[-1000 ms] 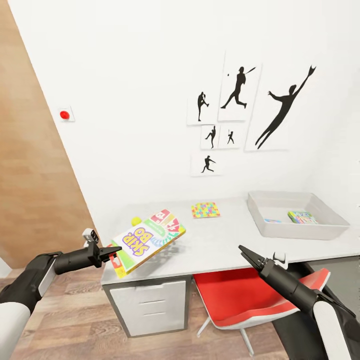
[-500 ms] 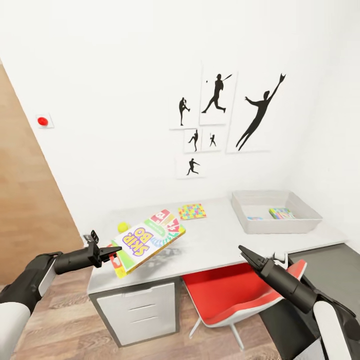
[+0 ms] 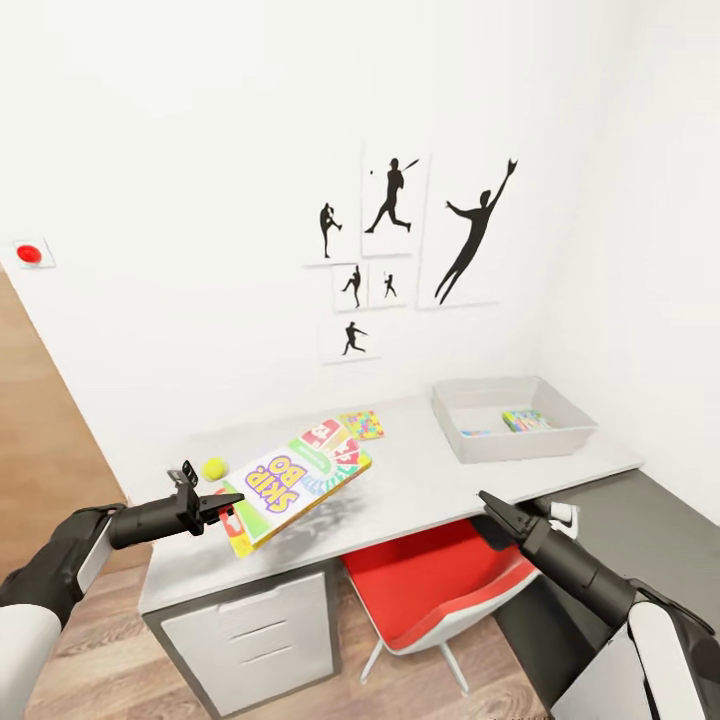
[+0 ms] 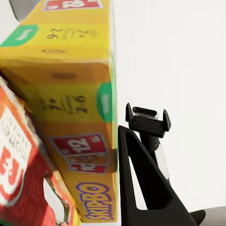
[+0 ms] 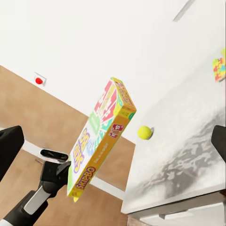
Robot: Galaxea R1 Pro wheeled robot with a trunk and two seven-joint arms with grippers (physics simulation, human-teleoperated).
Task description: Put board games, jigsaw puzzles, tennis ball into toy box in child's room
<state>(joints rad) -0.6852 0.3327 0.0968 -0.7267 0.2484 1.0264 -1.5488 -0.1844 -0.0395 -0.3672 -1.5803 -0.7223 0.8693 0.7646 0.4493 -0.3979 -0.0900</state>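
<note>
Skip-Bo board game (image 3: 296, 482) clamped at its near-left corner by left end effector (image 3: 222, 506), held tilted above the near-left part of the surface (image 3: 430, 490). Left wrist view adds the box's yellow side panel (image 4: 80, 132) with its red printed front beside it. Right wrist view shows the box edge-on (image 5: 101, 148), apart from the surface (image 5: 188, 160), with tennis ball (image 5: 144, 133) on the surface beyond it. Tennis ball (image 3: 214, 468) sits far-left; jigsaw puzzle (image 3: 362, 425) mid-far. Toy box (image 3: 513, 417) at far-right corner, holding a colourful box (image 3: 525, 420). Right end effector (image 3: 492, 506) open, empty, over the near edge. Red chair (image 3: 430, 590) under the surface, drawers (image 3: 250, 640) left. White wall, silhouette posters (image 3: 400, 240), wood floor.
</note>
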